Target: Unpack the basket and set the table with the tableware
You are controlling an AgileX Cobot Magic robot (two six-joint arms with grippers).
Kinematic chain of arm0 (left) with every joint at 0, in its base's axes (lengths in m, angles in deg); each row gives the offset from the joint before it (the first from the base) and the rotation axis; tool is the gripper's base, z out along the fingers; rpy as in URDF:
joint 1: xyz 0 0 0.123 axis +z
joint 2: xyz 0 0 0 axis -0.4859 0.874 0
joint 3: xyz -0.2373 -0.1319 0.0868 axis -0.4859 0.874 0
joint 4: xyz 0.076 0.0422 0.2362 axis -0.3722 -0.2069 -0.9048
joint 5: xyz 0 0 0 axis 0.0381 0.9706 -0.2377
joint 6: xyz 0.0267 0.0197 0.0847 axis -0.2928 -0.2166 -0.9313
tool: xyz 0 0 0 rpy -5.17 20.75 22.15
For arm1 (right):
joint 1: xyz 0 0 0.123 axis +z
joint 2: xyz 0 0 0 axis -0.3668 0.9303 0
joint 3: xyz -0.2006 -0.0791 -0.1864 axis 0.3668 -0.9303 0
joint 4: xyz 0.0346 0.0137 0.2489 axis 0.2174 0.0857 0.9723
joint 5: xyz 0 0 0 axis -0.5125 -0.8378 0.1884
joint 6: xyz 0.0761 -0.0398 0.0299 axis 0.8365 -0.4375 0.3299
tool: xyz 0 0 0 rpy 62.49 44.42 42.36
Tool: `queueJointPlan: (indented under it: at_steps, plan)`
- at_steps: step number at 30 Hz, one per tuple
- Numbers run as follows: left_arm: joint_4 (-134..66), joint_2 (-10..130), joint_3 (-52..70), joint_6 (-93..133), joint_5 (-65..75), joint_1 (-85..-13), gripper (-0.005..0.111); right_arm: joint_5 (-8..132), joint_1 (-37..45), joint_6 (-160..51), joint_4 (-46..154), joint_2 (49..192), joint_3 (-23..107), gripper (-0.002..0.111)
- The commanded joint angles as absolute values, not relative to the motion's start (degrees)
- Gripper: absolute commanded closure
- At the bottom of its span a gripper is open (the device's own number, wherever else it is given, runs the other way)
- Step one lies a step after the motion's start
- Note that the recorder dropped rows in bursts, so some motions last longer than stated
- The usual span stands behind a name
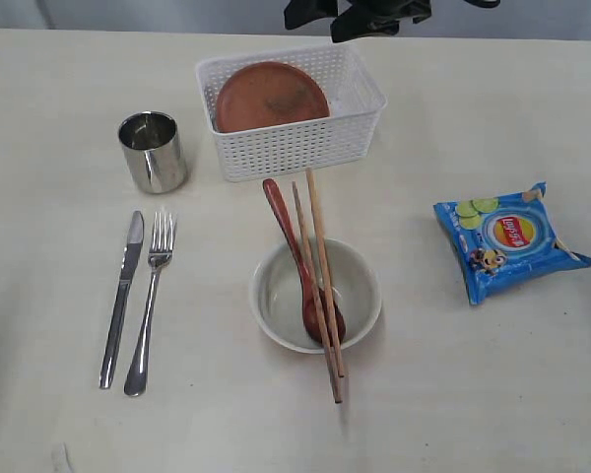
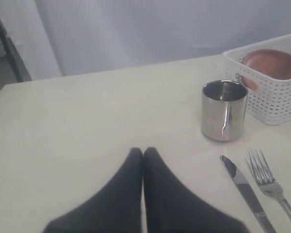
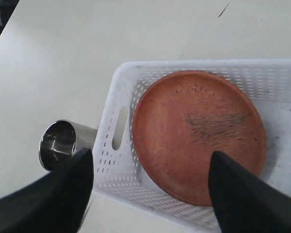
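Observation:
A white basket (image 1: 295, 148) stands at the back of the table (image 1: 473, 394) with the brown round plate (image 1: 271, 96) leaning inside it. Laid out in front are the steel cup (image 1: 153, 151), knife (image 1: 123, 296) and fork (image 1: 151, 301). The cream bowl (image 1: 360, 296) holds the wooden spoon (image 1: 300, 258), and the chopsticks (image 1: 320, 276) lie across it. My right gripper (image 3: 150, 154) hangs open above the plate (image 3: 199, 133) and the basket's near wall (image 3: 117, 97), holding nothing. My left gripper (image 2: 143, 151) is shut and empty, high over bare tabletop, with the cup (image 2: 224, 110) and knife (image 2: 245, 191) off to one side.
A blue chip packet (image 1: 507, 239) lies on the right side of the table. Part of the dark right arm (image 1: 364, 15) shows at the top edge, behind the basket. Bare tabletop surrounds the laid-out pieces.

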State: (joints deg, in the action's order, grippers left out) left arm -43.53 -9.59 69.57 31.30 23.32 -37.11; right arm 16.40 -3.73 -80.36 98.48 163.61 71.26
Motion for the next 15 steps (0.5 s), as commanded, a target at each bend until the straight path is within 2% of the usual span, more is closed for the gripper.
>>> queueJointPlan:
  at_steps: [1,10,15]
  plan:
    - [-43.4,-10.0,69.7,31.2,23.3,-37.0,0.107,17.1,-3.9,-79.9,100.4,163.7,71.6,0.044]
    - [-43.4,-10.0,69.7,31.2,23.3,-37.0,0.107,17.8,-3.9,-71.3,94.7,164.8,72.8,0.044]
    - [-43.4,-10.0,69.7,31.2,23.3,-37.0,0.107,9.3,-5.4,-66.9,88.1,170.7,84.1,0.044]
